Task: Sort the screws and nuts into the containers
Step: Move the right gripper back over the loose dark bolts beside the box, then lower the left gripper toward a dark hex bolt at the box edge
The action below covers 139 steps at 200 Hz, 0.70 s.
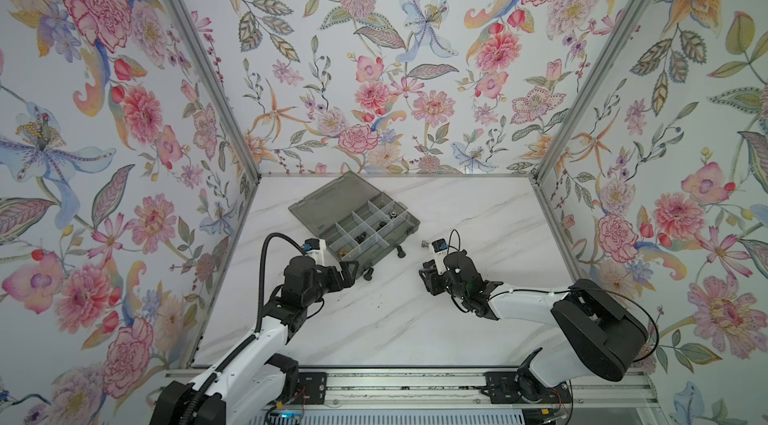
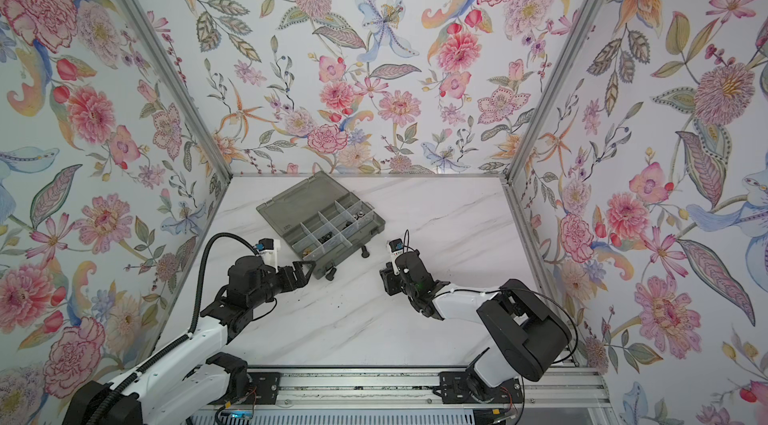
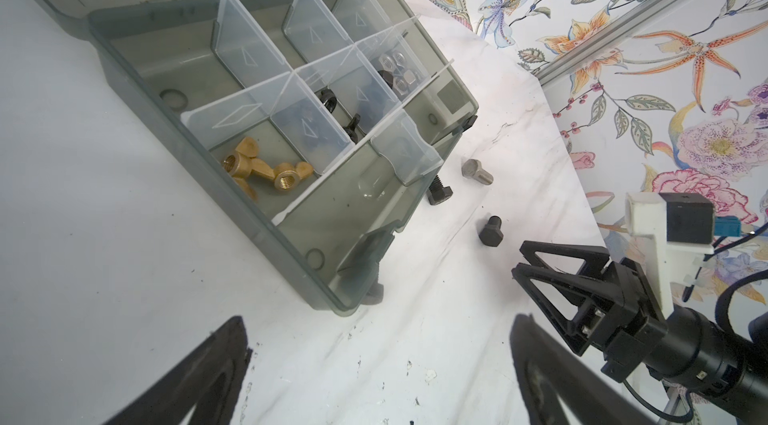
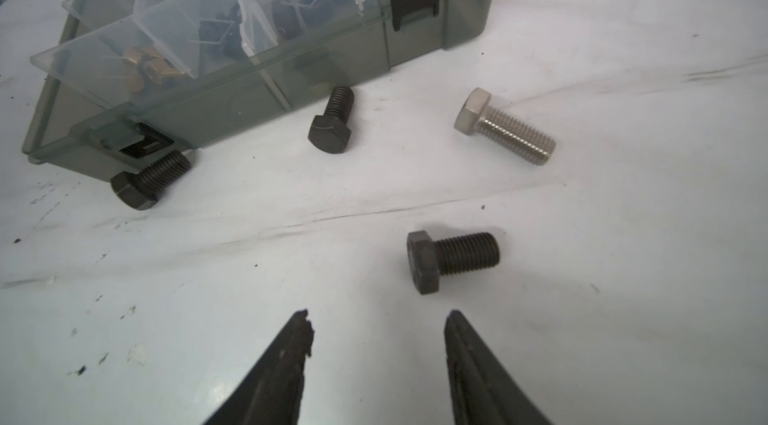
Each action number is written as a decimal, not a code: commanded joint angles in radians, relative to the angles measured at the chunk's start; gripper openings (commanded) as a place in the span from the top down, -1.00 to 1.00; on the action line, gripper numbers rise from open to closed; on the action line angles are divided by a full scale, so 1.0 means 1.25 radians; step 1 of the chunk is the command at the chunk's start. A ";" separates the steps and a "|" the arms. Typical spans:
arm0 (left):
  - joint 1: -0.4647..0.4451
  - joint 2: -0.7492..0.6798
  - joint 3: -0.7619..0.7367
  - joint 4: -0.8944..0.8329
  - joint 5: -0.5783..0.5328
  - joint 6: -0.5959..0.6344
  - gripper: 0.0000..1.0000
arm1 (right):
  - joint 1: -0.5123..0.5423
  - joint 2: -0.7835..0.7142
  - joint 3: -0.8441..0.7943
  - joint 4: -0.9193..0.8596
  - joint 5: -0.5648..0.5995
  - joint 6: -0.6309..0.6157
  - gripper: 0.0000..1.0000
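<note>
Because the nearest black bolt (image 4: pixel 453 259) lies on its round threaded shank, off to one side of the right tool (image 4: pixel 376 319), a closing finger could knock it rolling across the counter (image 4: pixel 623 277). That tool stands half apart and empty. The left tool (image 3: pixel 380 327) gapes wide, empty, near the organizer box (image 4: pixel 469 7). 2 more matte black bolts (image 4: pixel 332 119) lie close against the box front, 1 silver bolt (image 4: pixel 505 128) just beyond. Nuts (image 3: pixel 395 70) sit inside.

Robot lab test cell, booth of floral-print wall panels (image 1: pixel 374 70) set in bare aluminium frame posts (image 1: pixel 201 65), marble-look tabletop (image 1: pixel 395 327), two white-and-black robot arms (image 1: pixel 523 302) bolted to a slotted metal rail (image 1: pixel 415 381) along the front edge, exposed cable conduit (image 1: pixel 262 277).
</note>
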<state>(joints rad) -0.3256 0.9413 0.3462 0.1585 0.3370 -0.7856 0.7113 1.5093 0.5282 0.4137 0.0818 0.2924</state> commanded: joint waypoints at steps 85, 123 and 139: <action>0.009 0.002 -0.002 0.004 0.003 0.003 -0.98 | -0.033 0.054 0.013 0.013 0.002 0.016 -0.18; 0.002 0.007 -0.006 -0.004 -0.005 0.003 -0.99 | -0.043 0.042 0.006 0.009 -0.009 0.016 -0.19; -0.015 0.004 -0.011 -0.015 -0.030 0.002 -0.99 | -0.046 0.032 0.005 0.008 -0.024 0.013 -0.20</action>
<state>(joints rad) -0.3271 0.9436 0.3462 0.1577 0.3332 -0.7860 0.6617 1.5665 0.5385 0.4168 0.0818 0.3073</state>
